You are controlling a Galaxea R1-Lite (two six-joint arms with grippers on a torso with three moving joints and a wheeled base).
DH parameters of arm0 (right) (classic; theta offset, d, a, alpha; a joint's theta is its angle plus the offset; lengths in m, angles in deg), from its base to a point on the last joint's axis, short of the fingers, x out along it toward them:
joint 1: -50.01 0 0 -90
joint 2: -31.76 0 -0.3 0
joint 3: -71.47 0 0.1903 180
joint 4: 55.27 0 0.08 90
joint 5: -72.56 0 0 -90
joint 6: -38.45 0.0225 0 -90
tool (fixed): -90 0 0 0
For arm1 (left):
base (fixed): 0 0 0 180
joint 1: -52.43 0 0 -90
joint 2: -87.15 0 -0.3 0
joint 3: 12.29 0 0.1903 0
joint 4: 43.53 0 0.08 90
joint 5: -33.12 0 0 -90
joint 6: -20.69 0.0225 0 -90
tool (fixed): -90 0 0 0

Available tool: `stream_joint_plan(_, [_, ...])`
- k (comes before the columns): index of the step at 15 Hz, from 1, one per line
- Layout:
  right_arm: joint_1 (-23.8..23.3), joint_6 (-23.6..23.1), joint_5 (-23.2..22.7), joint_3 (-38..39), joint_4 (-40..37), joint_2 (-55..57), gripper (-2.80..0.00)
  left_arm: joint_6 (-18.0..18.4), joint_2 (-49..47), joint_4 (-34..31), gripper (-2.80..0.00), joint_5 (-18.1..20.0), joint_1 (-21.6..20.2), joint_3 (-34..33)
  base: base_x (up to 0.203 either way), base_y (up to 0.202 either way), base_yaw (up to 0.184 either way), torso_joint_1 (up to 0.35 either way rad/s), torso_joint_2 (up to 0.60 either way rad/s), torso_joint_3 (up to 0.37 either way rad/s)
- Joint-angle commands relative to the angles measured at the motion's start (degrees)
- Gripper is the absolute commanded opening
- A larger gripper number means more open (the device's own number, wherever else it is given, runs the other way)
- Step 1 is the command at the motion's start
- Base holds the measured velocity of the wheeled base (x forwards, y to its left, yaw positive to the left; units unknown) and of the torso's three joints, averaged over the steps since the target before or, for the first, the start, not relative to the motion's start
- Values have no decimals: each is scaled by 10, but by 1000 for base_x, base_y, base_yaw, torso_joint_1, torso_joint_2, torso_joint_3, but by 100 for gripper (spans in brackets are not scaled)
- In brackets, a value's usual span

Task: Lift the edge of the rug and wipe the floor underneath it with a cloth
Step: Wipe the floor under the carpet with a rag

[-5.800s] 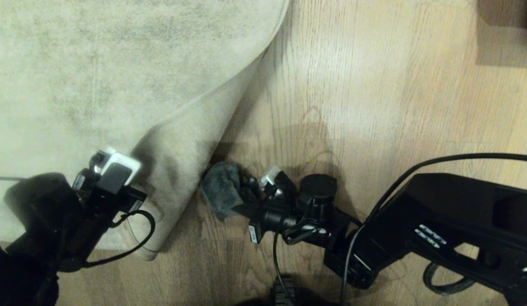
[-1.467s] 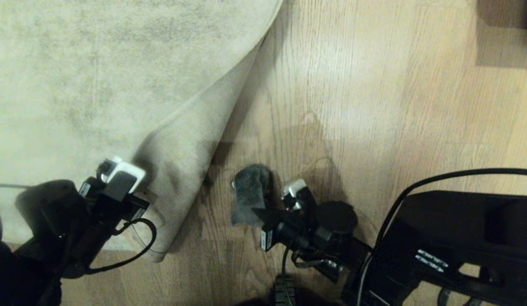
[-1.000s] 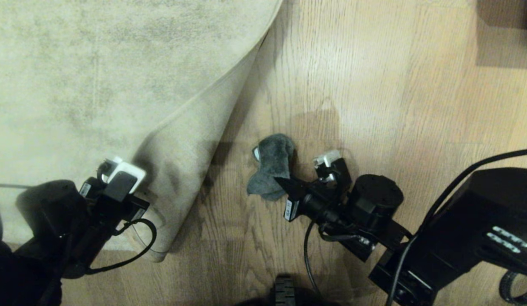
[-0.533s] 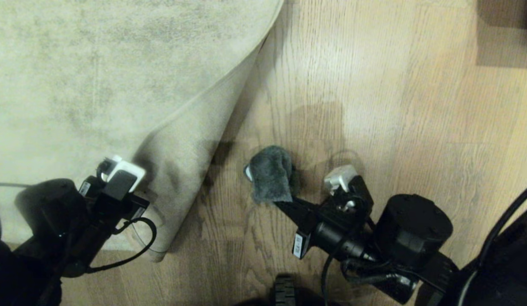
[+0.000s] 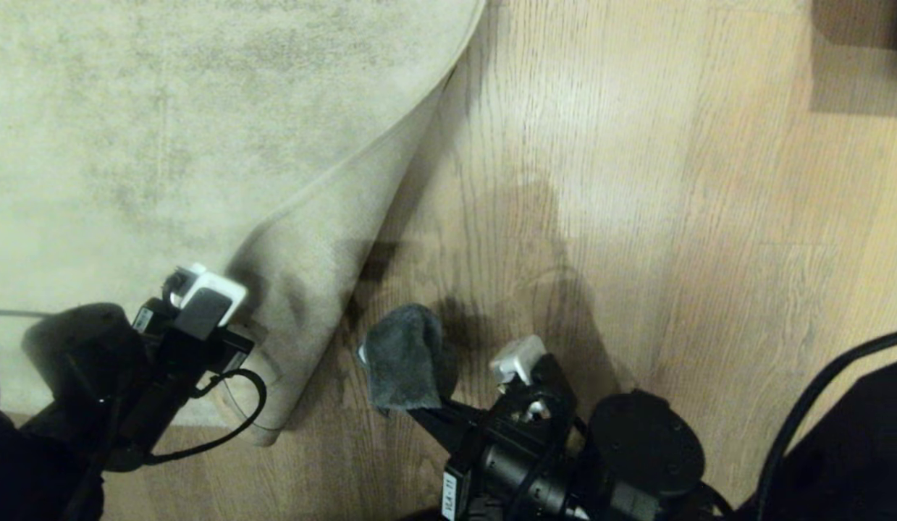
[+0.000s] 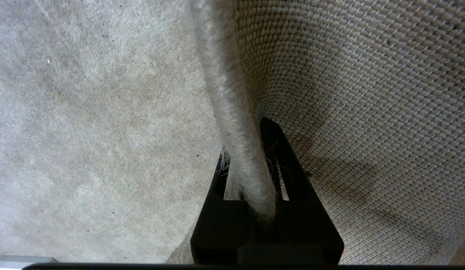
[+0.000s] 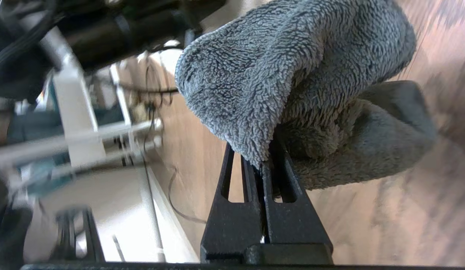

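The pale grey-beige rug [image 5: 166, 130] covers the left of the head view, and its near corner is folded up and over. My left gripper [image 6: 247, 150] is shut on the rug edge [image 6: 224, 93], holding it raised so the woven underside [image 6: 367, 112] shows. Right of the fold lies bare wood-grain floor [image 5: 600, 217]. The dark grey-blue fuzzy cloth [image 5: 405, 365] hangs above the floor close to the foot of the fold. My right gripper [image 7: 260, 165] is shut on the cloth [image 7: 292, 67], which bunches over the fingertips.
A dark object [image 5: 861, 22] sits at the far right corner, casting a shadow. My right arm and its cable [image 5: 817, 405] fill the near right. In the right wrist view a white frame [image 7: 78, 123] and loose cables stand beyond the cloth.
My right gripper has lifted the cloth off the floor, back toward me and leftward to the foot of the rug fold. The left gripper has kept the rug edge raised, unmoved.
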Motion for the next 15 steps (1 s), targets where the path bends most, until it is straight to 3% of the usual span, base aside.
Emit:
stream_joint_plan(1, [9, 40, 27, -52, 27, 54, -280, 1, 0, 6, -280, -1, 1, 0, 0, 0, 0, 0, 0, 0])
stream_joint_plan(4, [10, 82, 76, -92, 27, 104, -280, 1, 2, 6, -280, -2, -1, -1, 0, 0, 0, 0, 0, 0])
stream_joint_plan(9, [5, 107, 81, -142, 27, 159, -280, 1, 2, 6, -280, -3, -3, -2, 0, 0, 0, 0, 0, 0])
stream_joint_plan(15, [-36, 108, 81, -218, 27, 207, -280, 1, -2, 6, -280, -3, -3, -3, 0, 0, 0, 0, 0, 0])
